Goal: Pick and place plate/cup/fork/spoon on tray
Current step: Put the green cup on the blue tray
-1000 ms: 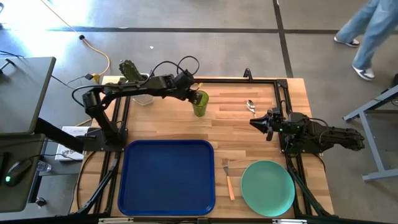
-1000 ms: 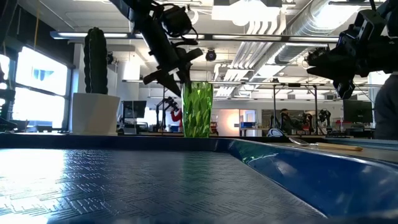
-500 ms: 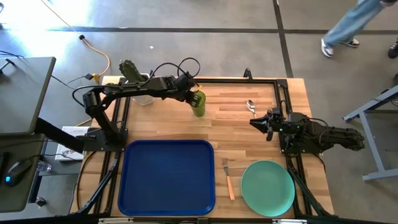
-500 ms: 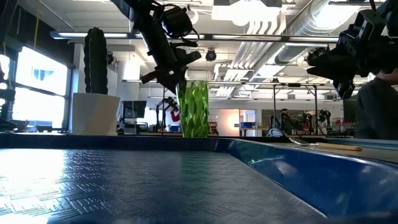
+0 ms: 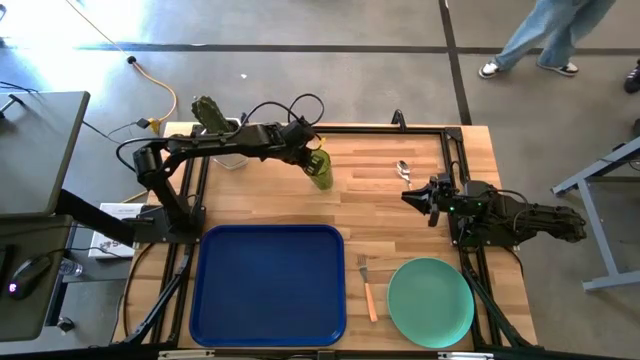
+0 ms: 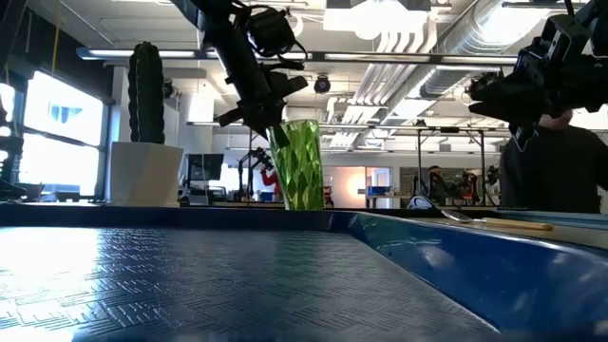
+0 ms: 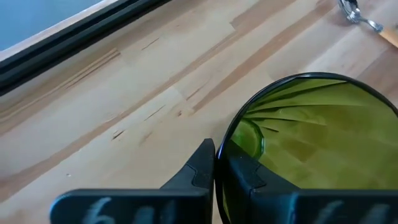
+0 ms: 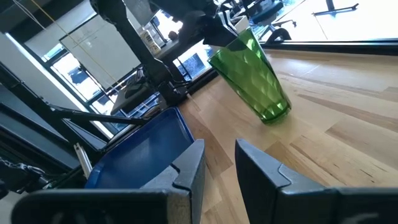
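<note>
Currently we see the left gripper pinching the rim of the cup, one finger inside, tilting it on the far side of the table, beyond the tray. We judge the tumbler light, stiff and slick, best held at its rim. Only the right wrist view shows its base still touching the table; the right gripper waits, fingers parted, near the spoon.

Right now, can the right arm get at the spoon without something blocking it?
Probably yes. The right end effector, open, hovers beside the spoon, with only bare table between; the left end effector holding the cup stays clear.
</note>
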Robot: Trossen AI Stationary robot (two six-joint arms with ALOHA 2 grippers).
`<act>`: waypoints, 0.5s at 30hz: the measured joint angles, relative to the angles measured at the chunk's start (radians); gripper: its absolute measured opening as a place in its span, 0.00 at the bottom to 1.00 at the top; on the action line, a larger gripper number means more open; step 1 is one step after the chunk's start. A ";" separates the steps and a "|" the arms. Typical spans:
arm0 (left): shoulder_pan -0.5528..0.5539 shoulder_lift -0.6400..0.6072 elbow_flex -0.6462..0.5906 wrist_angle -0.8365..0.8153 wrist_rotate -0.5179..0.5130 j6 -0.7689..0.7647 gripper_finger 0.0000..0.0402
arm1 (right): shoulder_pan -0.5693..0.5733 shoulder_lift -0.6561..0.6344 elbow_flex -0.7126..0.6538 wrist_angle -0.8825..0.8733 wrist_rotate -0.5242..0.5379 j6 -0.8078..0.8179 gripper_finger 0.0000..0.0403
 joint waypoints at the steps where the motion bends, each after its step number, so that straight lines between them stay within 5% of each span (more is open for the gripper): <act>1: -0.006 -0.002 0.000 -0.001 0.001 0.002 0.01 | 0.000 0.000 0.000 0.000 0.000 0.000 0.20; 15: -0.090 -0.124 -0.001 -0.043 0.003 0.009 0.01 | 0.000 0.000 0.000 0.000 0.003 0.000 0.20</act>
